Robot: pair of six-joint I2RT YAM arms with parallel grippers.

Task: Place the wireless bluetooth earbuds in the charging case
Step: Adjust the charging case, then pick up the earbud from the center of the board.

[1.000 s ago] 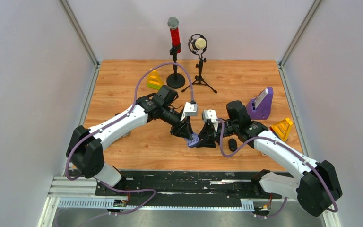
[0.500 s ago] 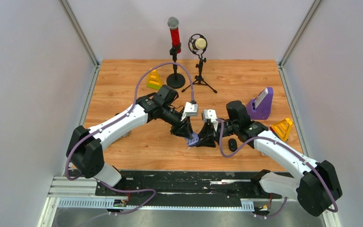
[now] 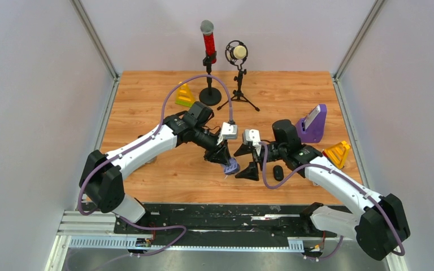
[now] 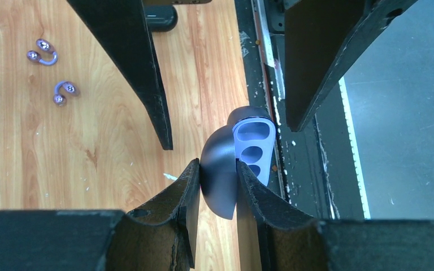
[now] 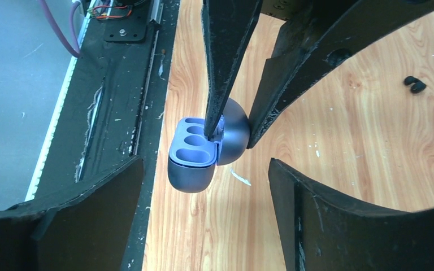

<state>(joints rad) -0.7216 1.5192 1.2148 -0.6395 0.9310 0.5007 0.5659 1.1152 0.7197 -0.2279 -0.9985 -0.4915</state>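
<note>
Where the two arms meet at mid-table, the left gripper (image 3: 226, 161) is clenched on the charging case (image 3: 231, 167) — its two black fingers (image 4: 187, 189) pinch the rounded grey-blue lid, one on each side, and the lavender base hangs open from the hinge just beside them. Seen from the right wrist, that base shows four oval recesses, all bare, with only their own lavender walls inside. The case looks lifted off the wood of the table (image 3: 147, 113), though how high cannot be told.

Against the picture of a second ago, the right gripper (image 3: 246, 162) has changed: then its fingers were drawn together right at the case, now they are released and spread wide, one on either side of the case and touching neither lid nor base. The left arm and the case sit as they did.

Two shiny purple earbuds (image 4: 44, 52) lie on the wood well apart from the case in the left wrist view, each a small hooked bud. A small black earbud (image 5: 414, 83) lies on the wood, also well apart from the case, in the right wrist view.

A black oval object (image 3: 278, 172) rests just to the right of the case, behind the right gripper's fingers. Beyond the case, at the far edge of the wood, stand a red microphone (image 3: 208, 42) and a round studio microphone (image 3: 238, 52) — each on its own stand
</note>
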